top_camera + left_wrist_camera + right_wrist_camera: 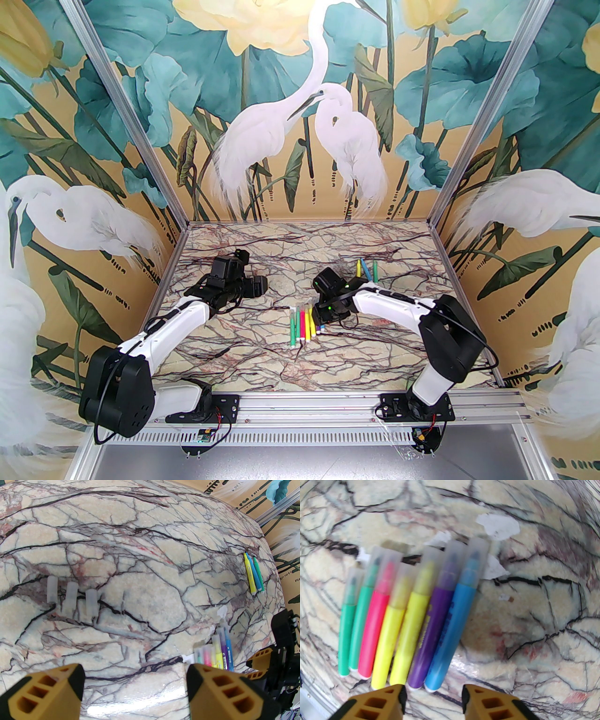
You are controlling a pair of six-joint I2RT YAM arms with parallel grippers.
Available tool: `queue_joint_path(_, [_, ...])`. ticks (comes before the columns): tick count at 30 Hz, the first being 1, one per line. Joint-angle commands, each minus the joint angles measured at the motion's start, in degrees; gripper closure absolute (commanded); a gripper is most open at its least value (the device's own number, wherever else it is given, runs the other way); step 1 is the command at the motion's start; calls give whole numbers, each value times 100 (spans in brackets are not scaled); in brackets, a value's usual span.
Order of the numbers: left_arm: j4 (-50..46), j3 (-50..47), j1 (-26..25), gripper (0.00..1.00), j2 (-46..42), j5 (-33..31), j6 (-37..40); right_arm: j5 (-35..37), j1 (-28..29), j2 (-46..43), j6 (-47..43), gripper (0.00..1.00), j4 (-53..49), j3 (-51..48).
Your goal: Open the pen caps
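Note:
Several capped pens [410,625] lie side by side in a row: green, pink, yellow, purple, blue. Each carries a clear pen cap [474,557] over its tip. My right gripper [433,700] hovers just behind the blue and purple pens' white ends, open, nothing between its fingers. Three loose clear pen caps [71,596] lie in a row on the marble ahead of my left gripper [134,686], which stands open and empty. Three uncapped pens [254,576], yellow, blue and green, lie together far right. From above, the pen row [302,323] sits beside the right gripper [324,315].
The marble-patterned table [262,370] is walled by aluminium posts and printed panels. White worn patches [498,524] mark the surface beyond the pen row. The left gripper [257,287] is at mid left, well apart from the right arm [398,300].

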Motion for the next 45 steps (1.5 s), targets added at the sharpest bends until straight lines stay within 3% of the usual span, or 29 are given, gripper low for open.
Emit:
queue_joint_path(1, [154, -101, 43, 23, -94, -126, -11, 278, 1, 243, 248, 57, 70, 18])
queue_joint_path(13, [168, -113, 37, 23, -81, -96, 18, 361, 1, 709, 261, 60, 267, 203])
queue_joint_path(25, [208, -101, 36, 23, -60, -69, 0, 1616, 1, 847, 134, 63, -610, 487])
queue_joint_path(38, [198, -58, 37, 23, -24, -52, -2, 1318, -3, 1219, -250, 65, -317, 704])
queue_joint_path(45, [171, -40, 37, 23, -67, -33, -1, 1200, -46, 1426, -347, 72, -219, 773])
